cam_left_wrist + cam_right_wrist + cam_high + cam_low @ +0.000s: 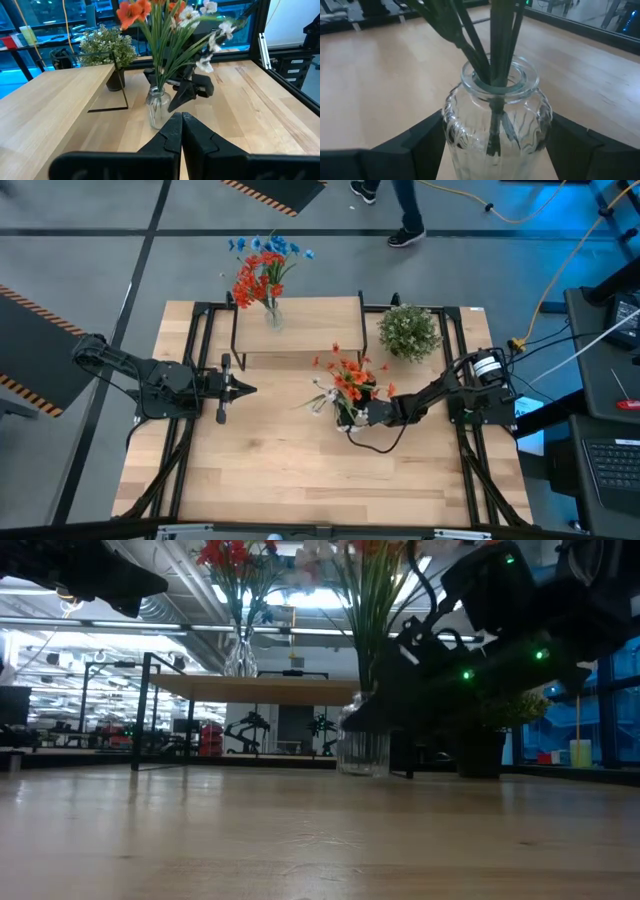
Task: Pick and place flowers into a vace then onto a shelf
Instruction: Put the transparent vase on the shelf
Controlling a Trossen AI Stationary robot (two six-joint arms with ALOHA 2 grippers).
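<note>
A clear ribbed glass vase (pixel 495 120) stands on the table in front of the shelf (pixel 300 330), a light-wood board on black legs. It holds orange-red and white flowers (pixel 345 380) with green stems (pixel 495 45). My right gripper (pixel 352 416) reaches in from the right, with one finger on each side of the vase. A second vase (pixel 272 315) with blue and red flowers (pixel 262 265) stands on the shelf. My left gripper (pixel 248 388) is shut, hovers left of the vase and points at it (pixel 157 107). My right gripper has the vase's ribbed body (pixel 454 125) between its two fingers (pixel 420 142), below the neck. The fingers come in about level from the table's right side. The vase is upright, and in the low view its base (pixel 362 768) seems to rest on the table.
A round bushy green plant in a dark pot (pixel 408 332) stands right of the shelf, just beyond my right arm. Black frame rails (pixel 200 350) run along both sides of the table. The near half of the tabletop (pixel 300 470) is bare wood. A person's feet (pixel 405 235) show beyond the far edge.
</note>
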